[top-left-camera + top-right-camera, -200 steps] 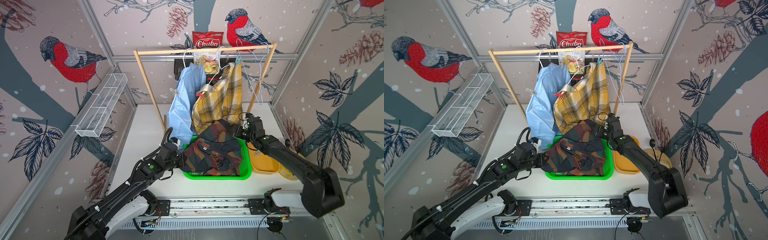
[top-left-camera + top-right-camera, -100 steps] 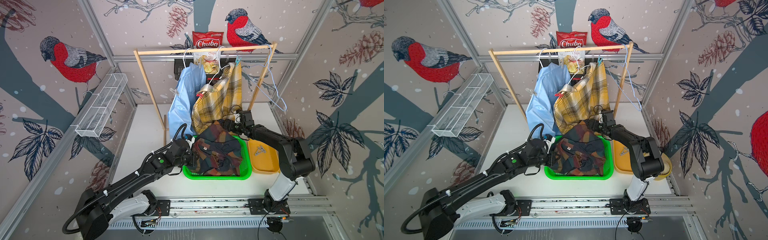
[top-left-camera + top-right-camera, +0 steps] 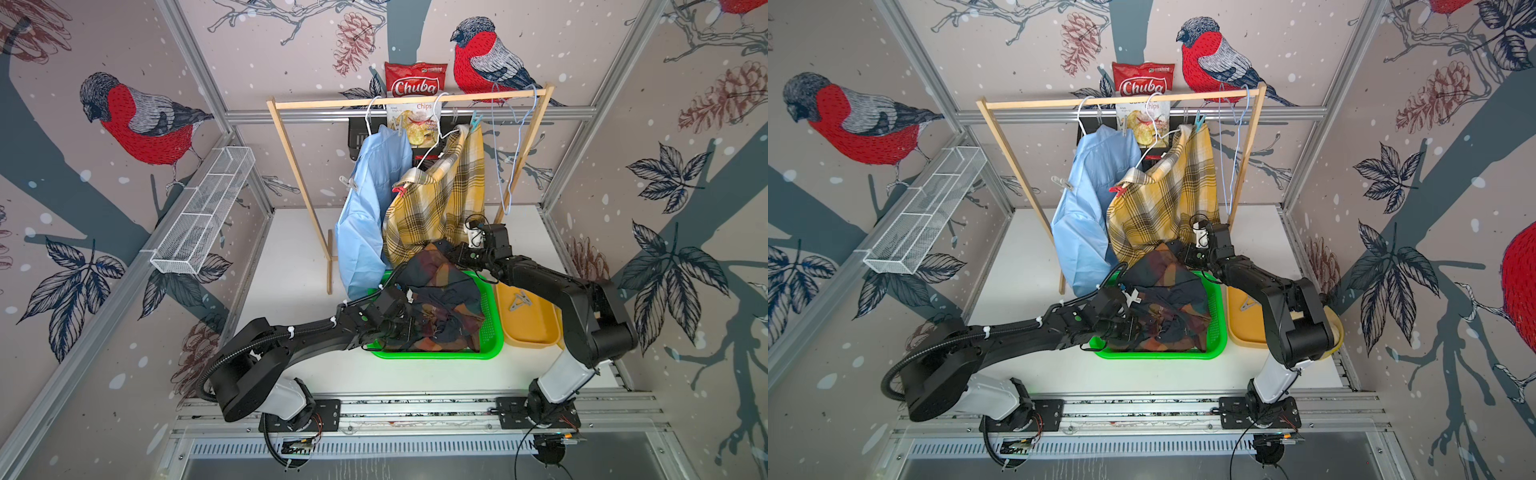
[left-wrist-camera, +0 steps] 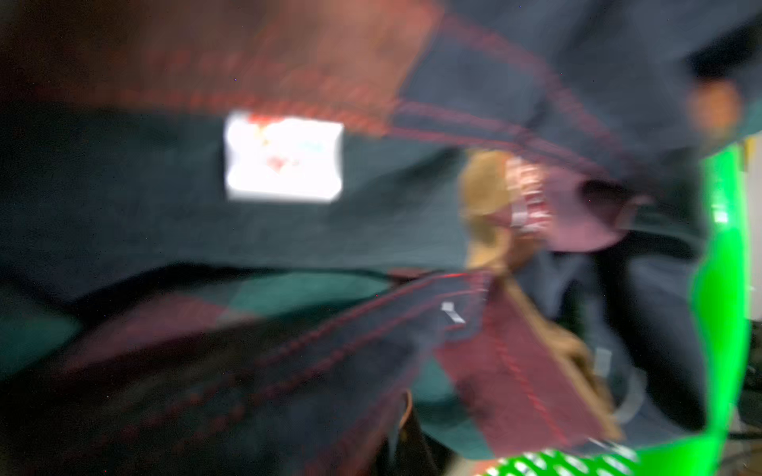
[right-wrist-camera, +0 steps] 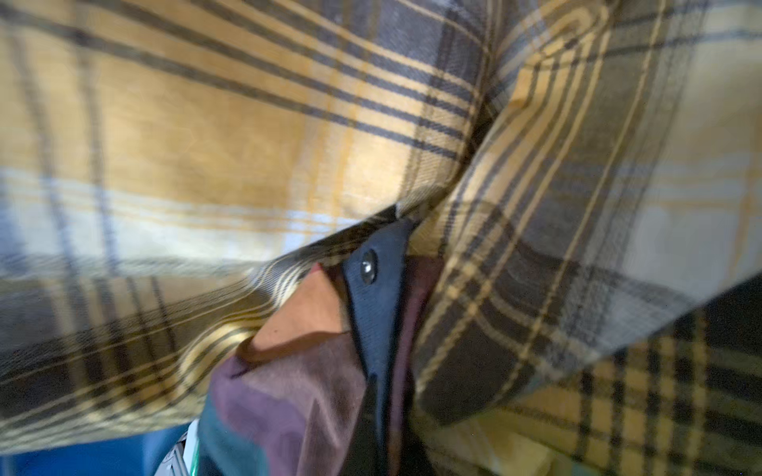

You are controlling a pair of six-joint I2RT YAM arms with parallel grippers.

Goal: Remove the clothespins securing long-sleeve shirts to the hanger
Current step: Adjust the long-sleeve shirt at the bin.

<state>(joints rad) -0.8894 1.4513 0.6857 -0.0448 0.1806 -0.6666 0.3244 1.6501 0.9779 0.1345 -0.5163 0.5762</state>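
At 12 o'clock from the green basket (image 3: pixel 436 354), light blue shirt (image 3: pixel 361 232) and yellow plaid shirt (image 3: pixel 436 208) hang off the wooden rail (image 3: pixel 332 101), held by clothespins (image 3: pixel 348 183): small, light, springy plastic, probably slick, so squeeze the flared tails; cloth is limp. Right gripper (image 3: pixel 453 252), basket's 1 o'clock: fingers (image 5: pixel 375 288) closed, apparently nipping an edge of the dark plaid shirt (image 3: pixel 440 299) heaped in the basket. Left gripper (image 3: pixel 405 329), 9 o'clock, buried in that shirt: fingers closed, hidden, catch unclear.
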